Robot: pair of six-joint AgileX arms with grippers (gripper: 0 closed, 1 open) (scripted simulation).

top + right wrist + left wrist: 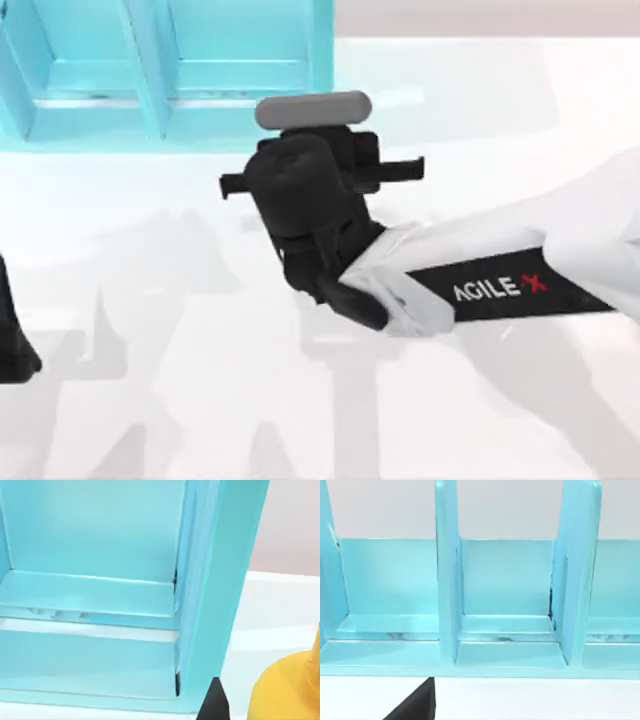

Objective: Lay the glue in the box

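The box (150, 70) is large and turquoise with inner dividers, and it stands at the table's far left. It also shows in the left wrist view (445, 580) and close up in the right wrist view (215, 580). My right gripper (300, 180) hangs just in front of the box's near wall, by its right end. The glue (285, 692) shows as a rounded yellow body very near the camera, beside one dark fingertip (215, 702). The gripper looks shut on it. In the top view the wrist hides the glue. My left gripper (12, 345) is parked at the left edge.
The white table (200, 400) stretches open in front of the box and to its right. The right arm's white forearm (500, 280) crosses the table's right half. A grey bar (313, 110) on the right wrist sits over the box's near wall.
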